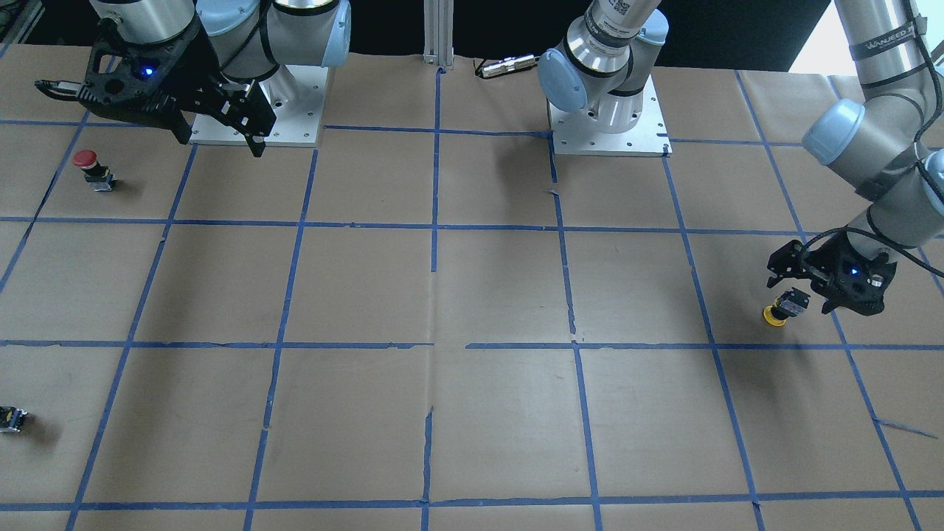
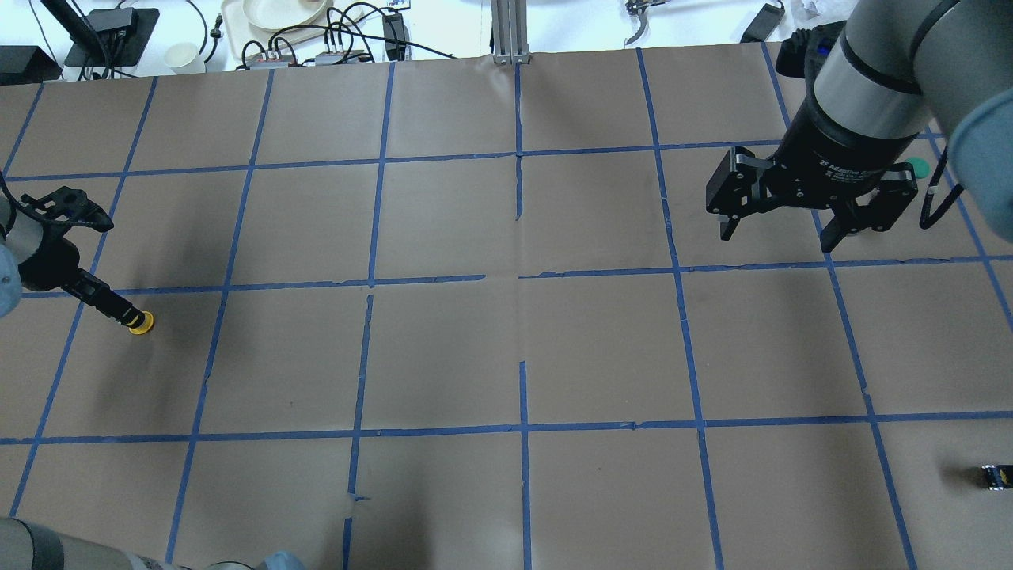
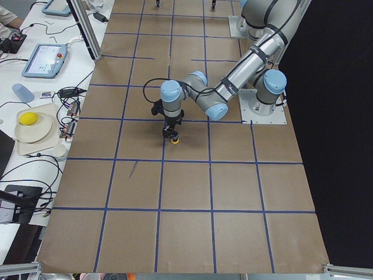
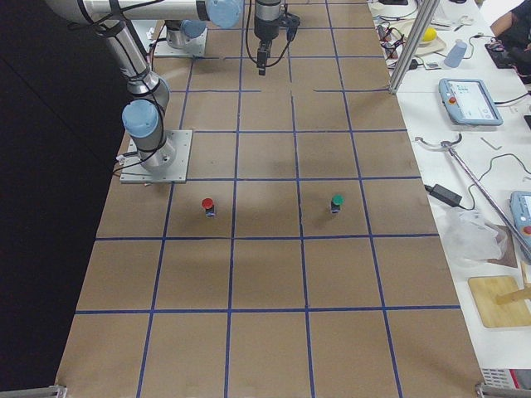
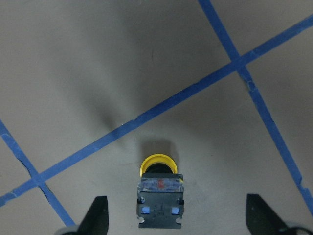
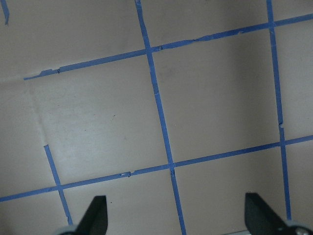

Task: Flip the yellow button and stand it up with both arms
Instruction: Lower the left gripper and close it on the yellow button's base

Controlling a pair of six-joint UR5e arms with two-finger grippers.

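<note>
The yellow button (image 1: pixel 780 310) lies on the brown paper at the table's left end, its yellow cap (image 2: pixel 141 323) pointing away from my left gripper and its black and grey body (image 5: pixel 160 201) facing it. My left gripper (image 1: pixel 804 293) is low over the button and open; in the left wrist view both fingertips (image 5: pixel 97 215) stand wide apart either side of the body and do not touch it. My right gripper (image 2: pixel 791 229) is open and empty, held high over the far right of the table; its wrist view shows only paper and blue tape.
A red-capped button (image 1: pixel 87 168) stands near the right arm's base plate (image 1: pixel 295 118). A green-capped button (image 4: pixel 337 201) stands further out. Its red cap out of sight, that first button's black body shows at the near right edge of the top view. Blue tape lines grid the paper.
</note>
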